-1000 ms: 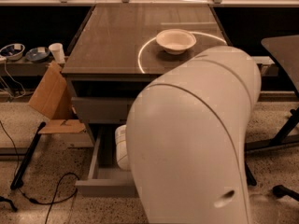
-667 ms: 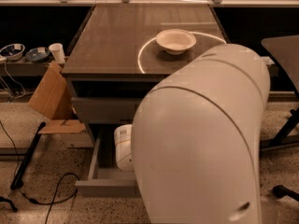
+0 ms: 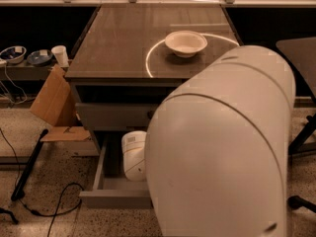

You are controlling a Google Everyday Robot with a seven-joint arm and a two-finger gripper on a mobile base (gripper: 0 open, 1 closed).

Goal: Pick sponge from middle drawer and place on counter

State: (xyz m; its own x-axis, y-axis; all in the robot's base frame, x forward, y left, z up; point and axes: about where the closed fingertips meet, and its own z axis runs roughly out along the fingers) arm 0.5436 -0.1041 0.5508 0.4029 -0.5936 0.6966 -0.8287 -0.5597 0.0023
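Hanging in boxy middle drawer (image 3: 114, 199): claw (image 3: 134, 157)

Big arm shell (image 3: 222, 147): glossy off-white plastic, rounded dome, w/ thin curved seam lines over the top & down the side. Small dark slot (image 3: 270, 227) nr its bottom right edge. Wrist link (image 3: 134, 154), the part nearest the pincer: white, barrel-shaped, pale label (image 3: 130, 141) on top. Pincer itself hidden past that link, down in the open middle drawer (image 3: 113, 199).
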